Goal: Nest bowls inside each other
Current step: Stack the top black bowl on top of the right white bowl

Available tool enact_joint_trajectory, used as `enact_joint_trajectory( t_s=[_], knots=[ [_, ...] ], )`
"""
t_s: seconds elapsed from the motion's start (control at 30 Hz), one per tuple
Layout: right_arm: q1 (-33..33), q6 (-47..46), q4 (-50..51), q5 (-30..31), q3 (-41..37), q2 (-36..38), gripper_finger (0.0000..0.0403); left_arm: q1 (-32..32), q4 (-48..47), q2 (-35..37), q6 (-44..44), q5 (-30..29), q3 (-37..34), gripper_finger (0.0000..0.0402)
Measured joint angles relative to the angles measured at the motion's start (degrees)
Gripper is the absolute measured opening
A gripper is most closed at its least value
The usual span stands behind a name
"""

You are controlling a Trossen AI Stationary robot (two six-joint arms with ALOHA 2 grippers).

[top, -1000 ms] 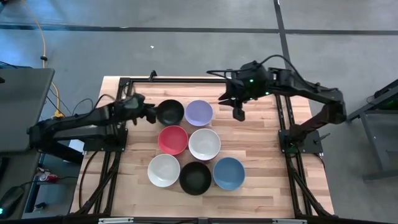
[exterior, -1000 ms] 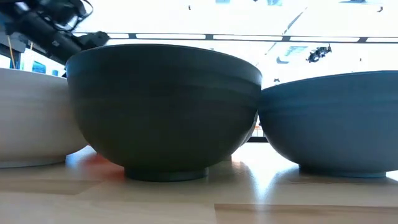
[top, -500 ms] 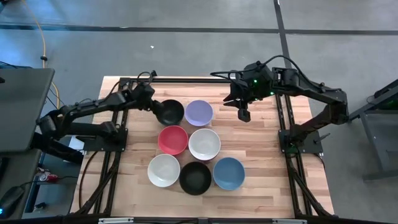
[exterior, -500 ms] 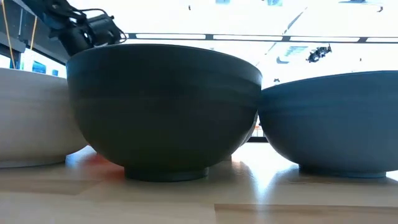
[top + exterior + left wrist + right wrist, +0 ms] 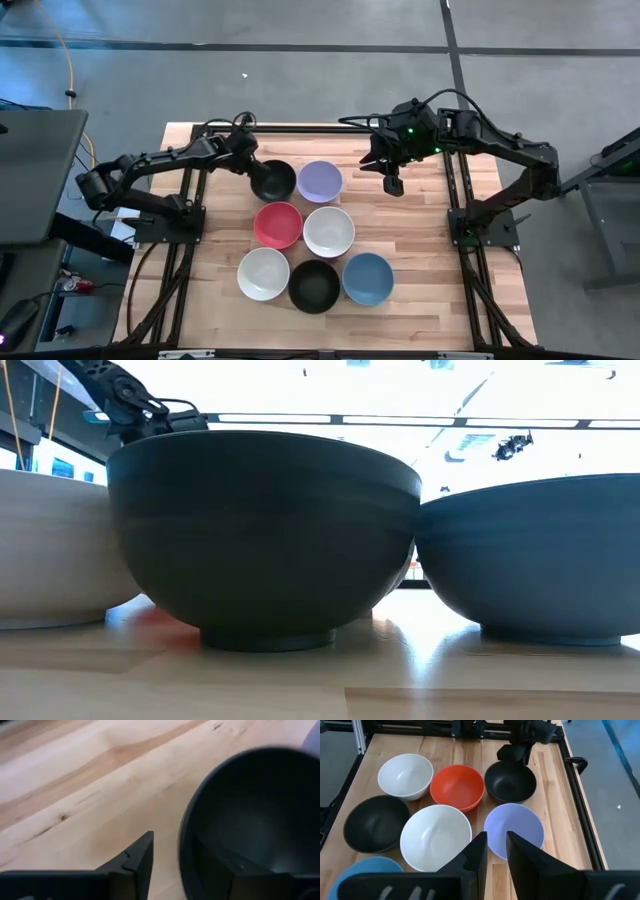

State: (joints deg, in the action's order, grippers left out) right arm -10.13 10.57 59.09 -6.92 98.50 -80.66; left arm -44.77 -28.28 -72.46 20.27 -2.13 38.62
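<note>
Several bowls stand upright on the wooden table (image 5: 420, 240): a black one (image 5: 274, 180) and a lavender one (image 5: 320, 181) in the far row, with red (image 5: 278, 224), white (image 5: 328, 231), white (image 5: 264, 273), black (image 5: 315, 285) and blue (image 5: 368, 278) nearer. My left gripper (image 5: 252, 163) is open at the far black bowl's far-left rim (image 5: 184, 845). One finger (image 5: 137, 862) stands outside the rim and the other (image 5: 220, 870) is inside the bowl. My right gripper (image 5: 392, 184) hangs open and empty above the table, to the right of the lavender bowl (image 5: 515, 827). My left gripper straddles the far black bowl's rim, slanting down from the table's far left. A strip of bare wood shows between the outer finger and the rim. Whether the inner finger touches the bowl's inside wall I cannot tell. The bowl stands on the table.
Black frame rails (image 5: 300, 128) run along the table's far edge and both sides. The low view is filled by the near black bowl (image 5: 260, 530), the blue bowl (image 5: 530, 560) and a white bowl (image 5: 50, 550). Bare wood lies right of the bowls.
My left arm has swung toward the table's far edge. Its gripper has gone from the left side of the far black bowl round to that bowl's far-left rim and has tipped further downward. The bowls have stayed in place.
</note>
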Motion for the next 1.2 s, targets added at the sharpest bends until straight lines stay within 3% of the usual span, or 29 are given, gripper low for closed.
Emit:
enact_joint_trajectory(
  t_s=[0.2,0.6,1.2],
  knots=[
    [0.0,0.0,0.66,0.0,0.0,0.0,0.0064,0.0,-0.25,0.82,-1.81,0.27,1.41,0.0089],
    [0.04,-0.17,1.14,0.02,0.0,0.0,0.0064,0.03,-0.89,0.26,-2.95,1.89,1.41,0.0096],
    [2.45,-0.51,1.11,0.24,0.0,-0.02,0.0062,0.02,-0.82,0.26,-4.0,1.49,1.41,0.006]
  ],
)
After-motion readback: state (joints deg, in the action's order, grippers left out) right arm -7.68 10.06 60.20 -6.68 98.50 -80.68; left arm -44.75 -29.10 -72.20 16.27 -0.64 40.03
